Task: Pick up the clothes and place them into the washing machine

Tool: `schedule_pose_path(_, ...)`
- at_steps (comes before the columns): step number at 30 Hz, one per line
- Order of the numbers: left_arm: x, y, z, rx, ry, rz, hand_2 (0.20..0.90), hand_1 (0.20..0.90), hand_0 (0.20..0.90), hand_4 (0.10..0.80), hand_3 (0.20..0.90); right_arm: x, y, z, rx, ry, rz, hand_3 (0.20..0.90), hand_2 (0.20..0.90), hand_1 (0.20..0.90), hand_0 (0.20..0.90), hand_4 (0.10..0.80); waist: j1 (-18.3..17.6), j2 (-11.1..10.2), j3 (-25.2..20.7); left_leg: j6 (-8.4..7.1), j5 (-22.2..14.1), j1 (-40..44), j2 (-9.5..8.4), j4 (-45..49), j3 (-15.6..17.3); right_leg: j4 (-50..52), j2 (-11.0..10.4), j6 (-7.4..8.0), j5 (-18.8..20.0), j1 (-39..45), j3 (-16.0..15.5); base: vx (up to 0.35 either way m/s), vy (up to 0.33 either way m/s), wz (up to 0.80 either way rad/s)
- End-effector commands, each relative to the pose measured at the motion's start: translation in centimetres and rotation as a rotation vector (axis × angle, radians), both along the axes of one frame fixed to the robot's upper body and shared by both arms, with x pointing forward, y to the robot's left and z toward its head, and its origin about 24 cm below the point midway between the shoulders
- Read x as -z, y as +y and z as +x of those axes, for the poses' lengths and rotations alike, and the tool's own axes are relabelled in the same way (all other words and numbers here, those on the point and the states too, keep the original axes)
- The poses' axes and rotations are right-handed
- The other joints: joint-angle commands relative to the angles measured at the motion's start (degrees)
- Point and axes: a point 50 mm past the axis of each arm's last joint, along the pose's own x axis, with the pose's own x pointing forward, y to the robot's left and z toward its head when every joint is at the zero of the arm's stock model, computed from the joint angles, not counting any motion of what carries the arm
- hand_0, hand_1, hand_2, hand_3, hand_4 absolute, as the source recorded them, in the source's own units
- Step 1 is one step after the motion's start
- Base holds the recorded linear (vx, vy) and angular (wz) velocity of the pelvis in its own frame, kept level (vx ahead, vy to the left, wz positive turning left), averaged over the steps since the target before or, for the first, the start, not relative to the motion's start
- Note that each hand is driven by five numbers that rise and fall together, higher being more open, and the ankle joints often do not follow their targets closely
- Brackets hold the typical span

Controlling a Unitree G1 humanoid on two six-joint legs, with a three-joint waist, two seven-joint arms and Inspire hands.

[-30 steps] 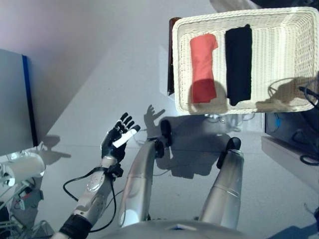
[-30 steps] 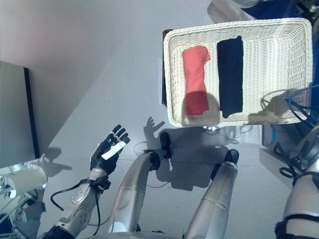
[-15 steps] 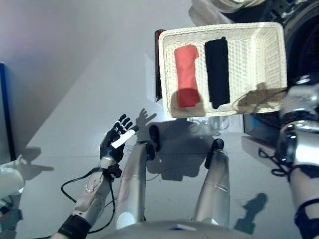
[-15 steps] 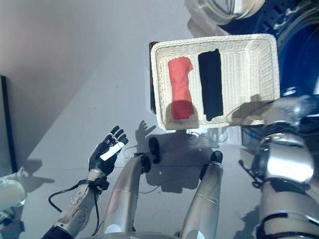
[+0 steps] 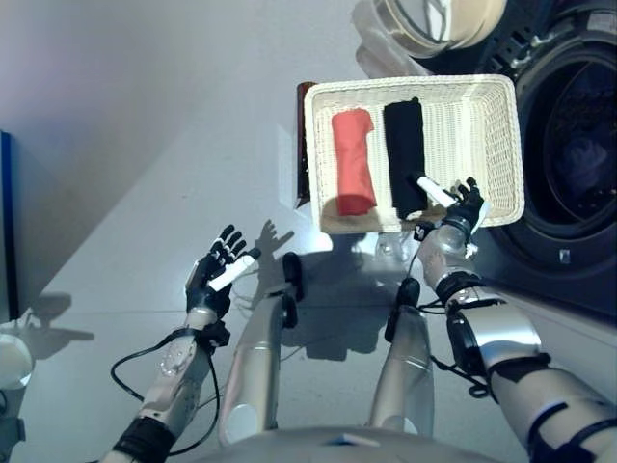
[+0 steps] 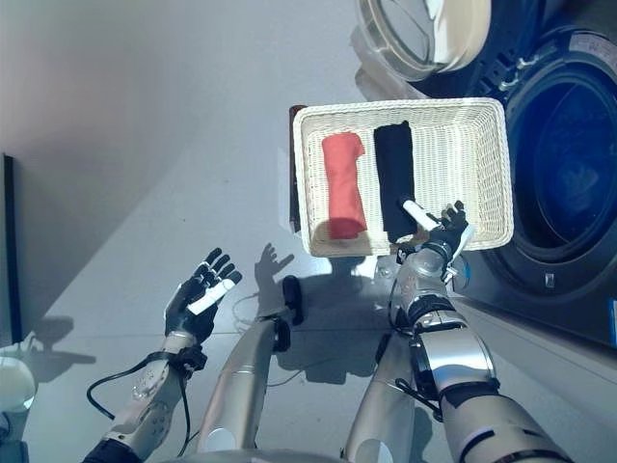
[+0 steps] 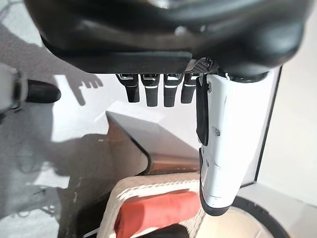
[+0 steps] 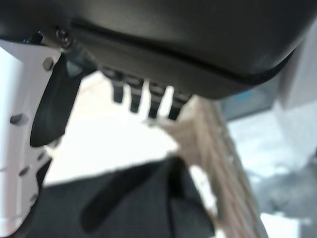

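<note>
A white woven wicker basket [image 5: 501, 145] is sitting on the grey floor [image 5: 145, 145], raised on a dark stand whose edge is showing along the basket's left side, and it is holding two folded garments lying side by side: a rolled coral-red cloth [image 5: 353, 160] toward the left and a folded black cloth [image 5: 404, 156] just beside it on the right, the two close together but not overlapping. To the right of the basket the dark round opening of the front-loading washing machine [image 5: 574, 145] is facing the scene, and its pale ring-shaped door [image 5: 439, 21] is swinging open at the far edge. The right hand [image 5: 459, 210] is hovering over the near right part of the basket, at the near end of the black cloth, with its fingers [image 8: 148, 96] straight and relaxed and its white-covered thumb pointing left toward the cloth (the wrist view shows the black fabric just past the fingertips, not pinched by them). The left hand [image 5: 217, 273] is hanging well apart to the left, above the bare floor, palm down with its fingers [image 7: 151, 91] spread and holding nothing. Both cloths are lying in the basket, none in the machine's drum as far as can be seen.
</note>
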Motion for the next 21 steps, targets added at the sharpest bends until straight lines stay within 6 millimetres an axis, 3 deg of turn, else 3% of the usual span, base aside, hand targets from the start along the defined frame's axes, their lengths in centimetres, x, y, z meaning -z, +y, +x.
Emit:
schedule_pose_path(1, -2.3, 1.1, 1.1, -0.039, -0.161, 0.04, 0.9, 0.9, 0.9, 0.8, 0.9, -3.5, -3.6, 0.3, 0.05, -0.07, -0.175, 0.9, 0.9, 0.9, 0.9, 0.8, 1.17, 0.64, -0.87, -7.86, -2.25, 7.41, 2.48, -2.97, -4.38, -12.54, 0.06, -1.22, 10.6, 7.11, -1.06, 0.085, -0.066, 0.1)
schedule_pose_path(6, -2.1, 1.1, 1.4, -0.04, -0.155, 0.056, 0.9, 0.9, 0.9, 0.8, 0.9, -2.6, -4.6, -0.5, 0.039, 0.006, -0.247, 0.9, 0.9, 0.9, 0.9, 0.8, 1.43, -0.7, -1.73, -8.56, 0.14, 13.16, 2.41, -9.14, -5.17, -18.81, 0.02, -0.56, 13.21, 13.92, -3.33, 0.061, -0.062, 0.07)
schedule_pose_path(11, -2.0, 0.8, 1.5, -0.025, -0.152, 0.064, 0.9, 0.9, 0.9, 0.8, 0.9, -1.4, -4.1, -0.9, -0.041, 0.106, -0.386, 0.9, 0.9, 0.9, 0.9, 0.8, 1.16, -2.08, -2.43, -9.33, 2.15, 16.7, 3.07, -12.44, -5.46, -21.68, 0.32, -0.07, 14.65, 17.76, -5.0, 0.029, -0.05, 0.06)
schedule_pose_path(14, -2.6, 0.8, 1.8, -0.015, -0.18, 0.06, 0.9, 0.9, 0.9, 0.8, 0.9, -1.8, -4.2, -0.8, -0.075, 0.139, -0.476, 0.9, 0.9, 0.9, 0.9, 0.8, 0.96, -2.08, -1.58, -8.94, 1.11, 15.22, 3.35, -9.14, -6.2, -17.75, 0.01, -0.41, 13.43, 15.86, -4.17, -0.023, -0.032, 0.03)
schedule_pose_path(16, -2.9, 0.6, 1.7, 0.003, -0.191, 0.049, 0.9, 0.9, 0.9, 0.8, 0.9, -1.6, -4.6, -0.9, -0.076, 0.183, -0.508, 0.9, 0.9, 0.9, 0.9, 0.8, 1.11, -1.48, -0.33, -8.28, -1.3, 12.72, 3.22, -2.53, -6.68, -11.82, 0.38, -1.31, 10.46, 13.92, -3.16, -0.082, -0.008, 0.09)
schedule_pose_path(21, -2.8, 0.7, 1.1, 0.012, -0.18, 0.038, 0.9, 0.9, 0.9, 0.8, 0.9, -1.9, -4.9, -0.8, -0.062, 0.194, -0.499, 0.9, 0.9, 0.9, 0.9, 0.8, 1.32, -0.33, 0.33, -8.05, -5.2, 8.74, 4.14, 5.88, -6.85, -3.63, 0.94, -1.91, 5.86, 9.88, -2.33, -0.037, 0.019, 0.12)
